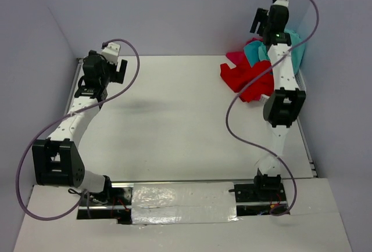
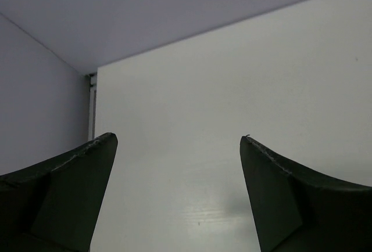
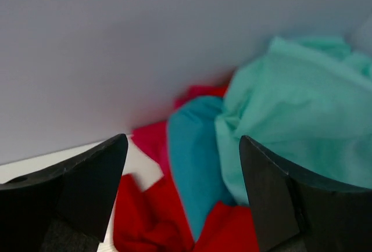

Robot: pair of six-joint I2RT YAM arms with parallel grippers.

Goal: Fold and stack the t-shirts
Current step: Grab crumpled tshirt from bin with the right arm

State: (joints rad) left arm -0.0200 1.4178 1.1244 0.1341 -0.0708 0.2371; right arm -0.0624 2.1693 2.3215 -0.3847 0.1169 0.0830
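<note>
At the upper left of the top view, the left gripper [image 1: 108, 66] hangs over the left edge of the white table [image 1: 174, 118]. A purple cable [image 1: 135, 60] loops above it. From above, its fingers are too foreshortened to judge. The left wrist view settles it: the left gripper [image 2: 178, 137] has its two dark fingers [image 2: 75, 188] standing wide apart, with only bare tabletop [image 2: 232, 89] and the corner of the grey wall [image 2: 46, 101] between and beyond them.

A strip of shiny silver tape [image 1: 180, 202] runs between the two arm bases along the lower middle of the top view.

At the upper right of the top view, the t-shirts [image 1: 250, 78] lie in one crumpled heap in the far right corner of the table, unfolded. Red cloth spreads toward the middle and teal cloth [image 1: 297, 51] is bunched against the right wall. The right gripper [image 1: 264, 22] is raised over the heap, near the back wall, and the arm hides part of the pile.

The right wrist view shows what the arm covers. There is a light teal shirt [image 3: 290, 107] on the right and a darker turquoise shirt [image 3: 195, 153] in the centre. A red shirt [image 3: 154, 220] sits low in the frame and a pinkish-red fold [image 3: 150, 139] lies beside the wall. The right gripper [image 3: 183, 138] has its fingers spread, and nothing is clamped between them. Whether they touch the cloth cannot be told.
</note>
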